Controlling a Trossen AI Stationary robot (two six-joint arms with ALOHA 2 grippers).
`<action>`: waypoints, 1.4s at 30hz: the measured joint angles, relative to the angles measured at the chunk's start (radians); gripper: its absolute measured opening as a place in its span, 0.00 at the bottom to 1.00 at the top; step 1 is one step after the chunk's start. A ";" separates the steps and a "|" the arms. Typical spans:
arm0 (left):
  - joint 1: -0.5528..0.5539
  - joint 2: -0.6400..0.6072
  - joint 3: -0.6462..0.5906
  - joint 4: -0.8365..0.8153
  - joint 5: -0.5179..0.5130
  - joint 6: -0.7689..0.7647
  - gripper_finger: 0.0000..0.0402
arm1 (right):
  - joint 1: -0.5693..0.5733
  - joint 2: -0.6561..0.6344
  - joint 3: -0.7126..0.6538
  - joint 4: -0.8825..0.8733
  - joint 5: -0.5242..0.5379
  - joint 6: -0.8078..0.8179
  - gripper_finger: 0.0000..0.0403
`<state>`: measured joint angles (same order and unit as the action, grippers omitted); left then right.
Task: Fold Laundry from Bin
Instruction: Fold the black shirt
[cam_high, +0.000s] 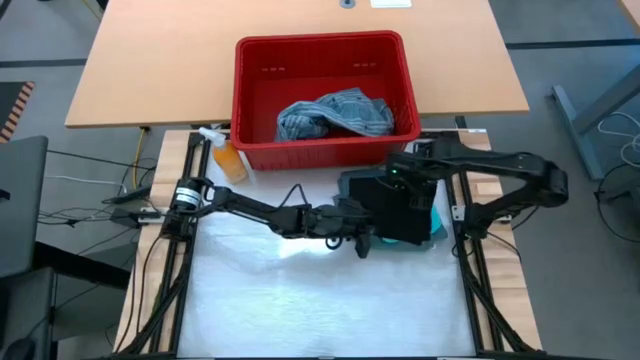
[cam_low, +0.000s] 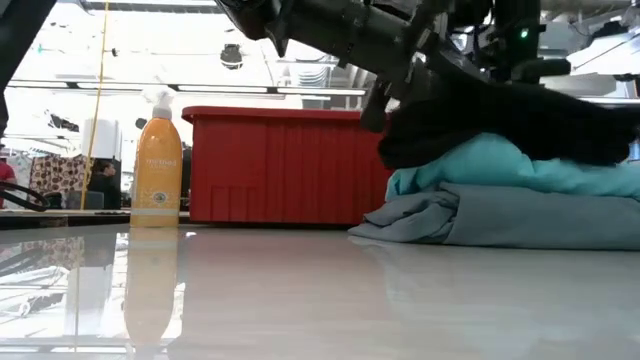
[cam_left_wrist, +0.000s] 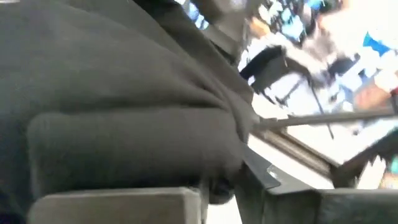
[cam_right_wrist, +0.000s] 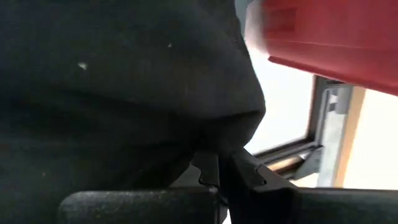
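Black garment (cam_high: 392, 205) sat on top of the turquoise (cam_low: 480, 160) and grey-green (cam_low: 520, 215) pile, so three looked done. Right gripper (cam_right_wrist: 219, 167) was pinched shut on it; left gripper (cam_high: 362, 240) I couldn't tell. One blue-grey piece (cam_high: 335, 112) was left in the red bin (cam_high: 255, 95).

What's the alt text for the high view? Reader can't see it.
Both grippers meet at a folded black garment lying on a turquoise one on the white table: left gripper at its near edge, right gripper at its far edge. Behind, a red bin holds a blue-grey garment; an orange spray bottle stands beside it.
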<state>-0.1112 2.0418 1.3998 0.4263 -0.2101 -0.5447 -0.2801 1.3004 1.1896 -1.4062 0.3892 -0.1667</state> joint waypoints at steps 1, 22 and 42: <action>0.000 -0.006 0.000 -0.024 0.025 0.015 0.12 | -0.008 0.008 0.000 0.000 0.008 -0.017 0.06; 0.020 -0.289 0.000 -0.440 -0.184 0.316 0.46 | -0.077 -0.057 0.000 0.000 0.052 -0.246 0.06; 0.281 -0.263 -0.093 -0.217 0.209 0.340 0.46 | -0.201 -0.016 0.011 -0.006 0.030 -0.366 0.08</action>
<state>0.1699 1.7789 1.3067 0.2091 -0.0009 -0.2049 -0.4813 1.2840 1.2007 -1.4117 0.4192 -0.5325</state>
